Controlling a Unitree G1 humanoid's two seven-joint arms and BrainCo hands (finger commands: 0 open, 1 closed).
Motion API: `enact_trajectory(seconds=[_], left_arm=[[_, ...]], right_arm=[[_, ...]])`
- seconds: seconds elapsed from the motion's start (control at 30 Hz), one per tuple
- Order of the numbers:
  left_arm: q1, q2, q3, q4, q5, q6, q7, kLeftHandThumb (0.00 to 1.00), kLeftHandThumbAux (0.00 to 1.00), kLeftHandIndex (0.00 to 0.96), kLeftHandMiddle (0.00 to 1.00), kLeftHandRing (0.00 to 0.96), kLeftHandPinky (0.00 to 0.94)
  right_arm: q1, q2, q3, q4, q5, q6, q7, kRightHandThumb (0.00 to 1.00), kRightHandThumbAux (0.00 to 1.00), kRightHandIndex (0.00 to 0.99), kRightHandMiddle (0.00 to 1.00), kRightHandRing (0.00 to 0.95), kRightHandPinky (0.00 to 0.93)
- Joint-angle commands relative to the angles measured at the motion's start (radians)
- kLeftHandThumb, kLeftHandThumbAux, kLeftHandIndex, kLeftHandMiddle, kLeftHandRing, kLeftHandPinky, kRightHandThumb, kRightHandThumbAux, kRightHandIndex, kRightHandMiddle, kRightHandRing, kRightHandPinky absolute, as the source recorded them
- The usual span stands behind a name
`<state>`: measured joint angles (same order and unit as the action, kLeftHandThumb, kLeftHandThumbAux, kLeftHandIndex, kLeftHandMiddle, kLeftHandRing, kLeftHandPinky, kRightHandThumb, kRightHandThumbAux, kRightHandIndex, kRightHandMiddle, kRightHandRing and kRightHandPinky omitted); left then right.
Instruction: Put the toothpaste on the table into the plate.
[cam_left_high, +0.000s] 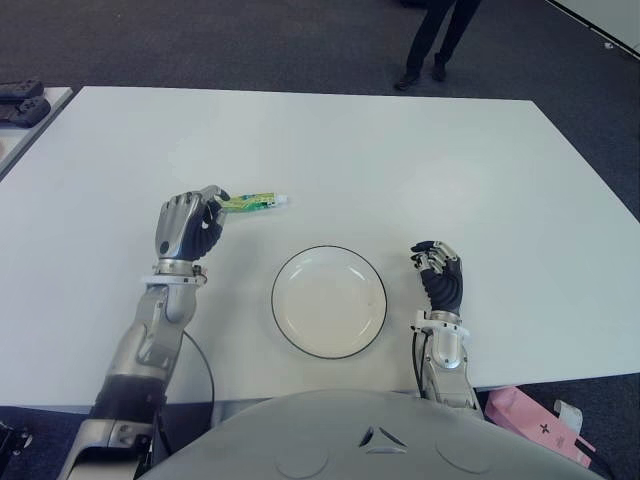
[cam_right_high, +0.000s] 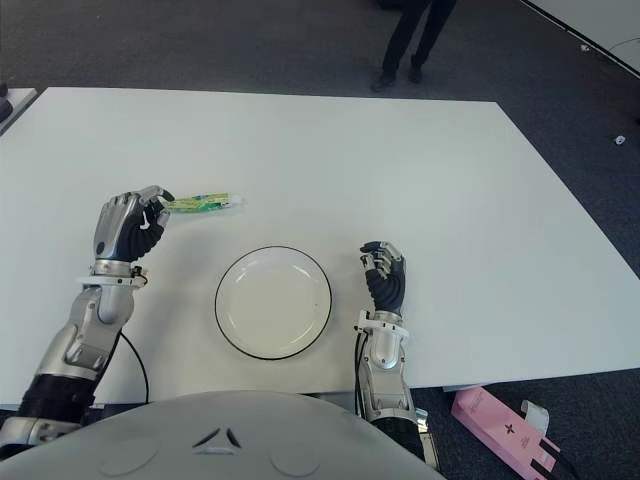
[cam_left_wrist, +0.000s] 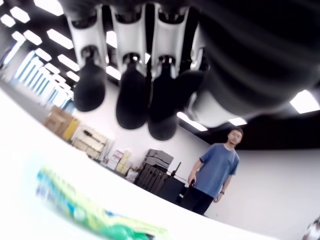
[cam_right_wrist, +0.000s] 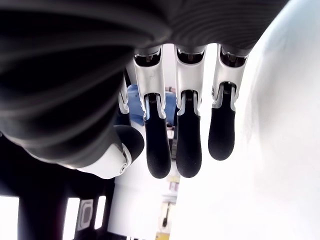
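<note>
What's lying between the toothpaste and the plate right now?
Nothing: only bare white table separates the toothpaste from the plate in both eye views.

You see a wide white rectangular table (cam_left_high: 400, 160); on it lie a round white plate with a thin dark rim (cam_left_high: 329, 301) near the front edge and a green-and-white toothpaste tube (cam_left_high: 256, 202) behind it to the left.
</note>
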<state>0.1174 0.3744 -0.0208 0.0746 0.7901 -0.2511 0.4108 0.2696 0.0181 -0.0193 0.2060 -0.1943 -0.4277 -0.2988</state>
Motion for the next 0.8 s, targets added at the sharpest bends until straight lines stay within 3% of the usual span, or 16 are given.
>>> enact_trajectory(seconds=[0.03,0.13,0.23,0.3,0.33,0.43,0.6,0.8], left_arm=[[-0.066,0.060,-0.032,0.041,0.053,0.032,-0.025,0.702,0.721,0.432,0.613,0.588,0.548],[-0.089,0.076,-0.046,0.059,0.055,0.046,-0.032,0.695,0.720,0.426,0.500,0.474,0.448],[-0.167,0.105,-0.077,0.134,0.068,0.077,-0.070,0.689,0.716,0.418,0.424,0.404,0.386],[-0.221,0.121,-0.100,0.190,0.076,0.090,-0.093,0.526,0.603,0.282,0.336,0.324,0.322],[-0.257,0.130,-0.120,0.232,0.088,0.096,-0.105,0.508,0.578,0.256,0.316,0.307,0.309],[-0.321,0.149,-0.166,0.312,0.112,0.101,-0.114,0.453,0.421,0.077,0.158,0.139,0.143],[-0.434,0.178,-0.266,0.451,0.172,0.084,-0.097,0.428,0.308,0.012,0.045,0.032,0.032],[-0.520,0.197,-0.352,0.548,0.192,0.037,-0.095,0.403,0.187,0.001,0.004,0.003,0.003]], right_arm=[[0.004,0.003,0.002,0.039,-0.014,0.020,-0.007,0.706,0.728,0.428,0.492,0.498,0.501],[0.002,0.003,0.002,0.041,-0.014,0.019,-0.010,0.707,0.728,0.428,0.492,0.498,0.501],[0.000,0.005,0.002,0.046,-0.013,0.017,-0.014,0.707,0.728,0.429,0.492,0.498,0.501],[-0.001,0.005,0.001,0.048,-0.012,0.015,-0.016,0.708,0.728,0.429,0.492,0.498,0.502],[-0.003,0.005,0.000,0.053,-0.012,0.012,-0.017,0.708,0.728,0.429,0.492,0.498,0.502],[-0.007,0.003,-0.001,0.063,-0.010,0.007,-0.017,0.709,0.728,0.429,0.490,0.504,0.511],[-0.010,0.001,-0.003,0.073,-0.009,0.002,-0.017,0.710,0.729,0.429,0.486,0.509,0.515],[-0.009,-0.002,-0.002,0.077,-0.013,-0.016,-0.020,0.712,0.729,0.429,0.484,0.515,0.517]])
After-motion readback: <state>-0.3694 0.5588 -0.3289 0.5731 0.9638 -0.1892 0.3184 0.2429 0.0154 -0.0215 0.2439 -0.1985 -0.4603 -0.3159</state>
